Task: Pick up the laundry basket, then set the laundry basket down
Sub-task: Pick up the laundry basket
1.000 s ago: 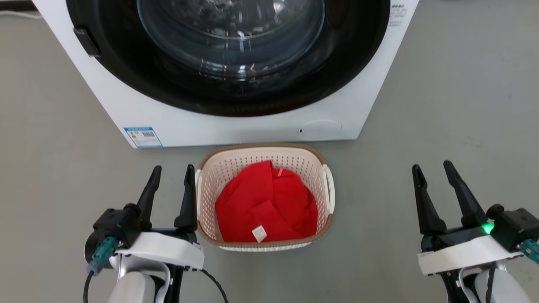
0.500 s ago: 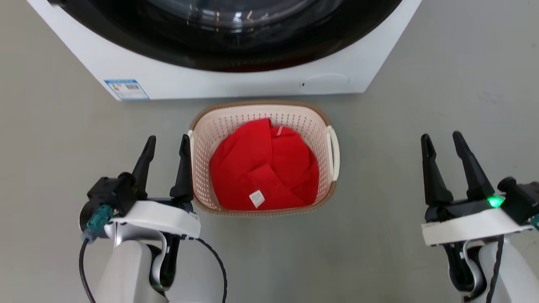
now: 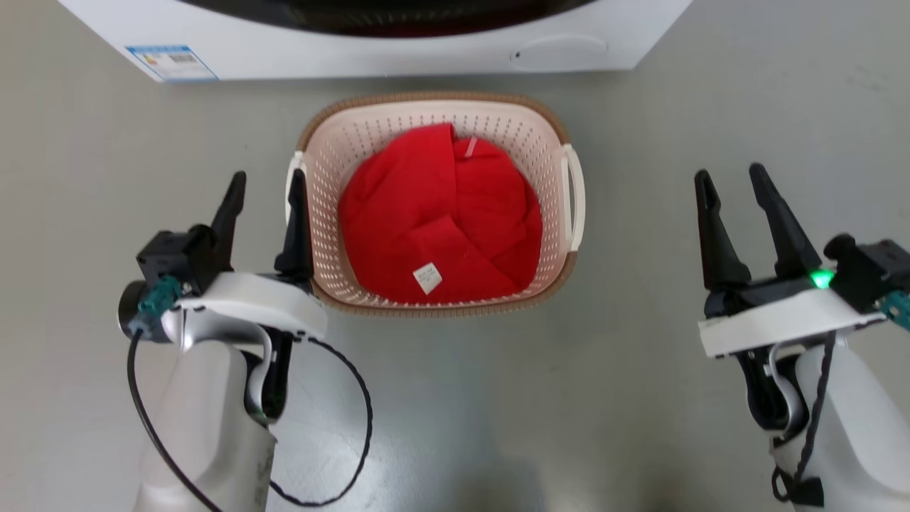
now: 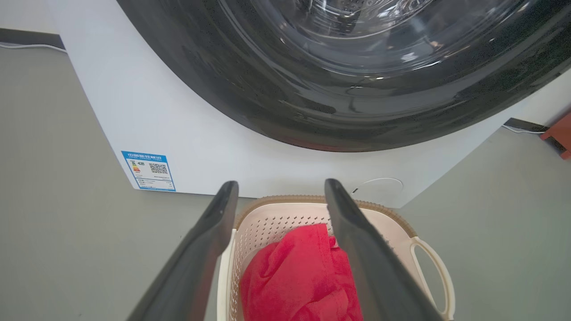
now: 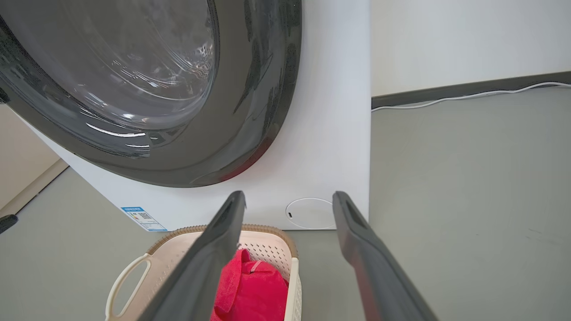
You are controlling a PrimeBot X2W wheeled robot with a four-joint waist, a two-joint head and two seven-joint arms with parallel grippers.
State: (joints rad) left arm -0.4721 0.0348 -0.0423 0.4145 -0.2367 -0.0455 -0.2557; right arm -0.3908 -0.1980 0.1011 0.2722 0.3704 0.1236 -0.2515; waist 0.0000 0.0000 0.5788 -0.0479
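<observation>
Nearest to the robot, a black cable (image 3: 359, 427) loops from the left forearm over the grey floor (image 3: 455, 412), on the near-left side of the laundry basket (image 3: 434, 311). The left claw (image 3: 269, 174) is released, its two dark fingers spread. In the head view its inner finger (image 3: 295, 220) lies right against the basket's left loop handle (image 3: 290, 186); whether they touch cannot be told. In the left wrist view the fingers stand to either side of the basket's left wall, one outside it and one over the inside.

The right claw (image 3: 729, 171) is released too, fingers parted, well apart from the basket on its right side and over bare floor. A green light (image 3: 822, 279) glows at its base.

The laundry basket stands upright on the floor between the two claws, much closer to the left one. It is cream-white and perforated, with a brown woven-look rim and a white right handle (image 3: 574, 195). A crumpled red cloth (image 3: 441, 213) covers its bottom, with a small white tag (image 3: 426, 278) showing near the basket's near wall.

Just beyond the basket's far rim stands the white washing machine (image 3: 398, 60), its dark round door shut. A blue label (image 3: 170, 62) sits on its front beyond the basket's left side, and a round cover (image 3: 558, 51) beyond the basket's right side.
</observation>
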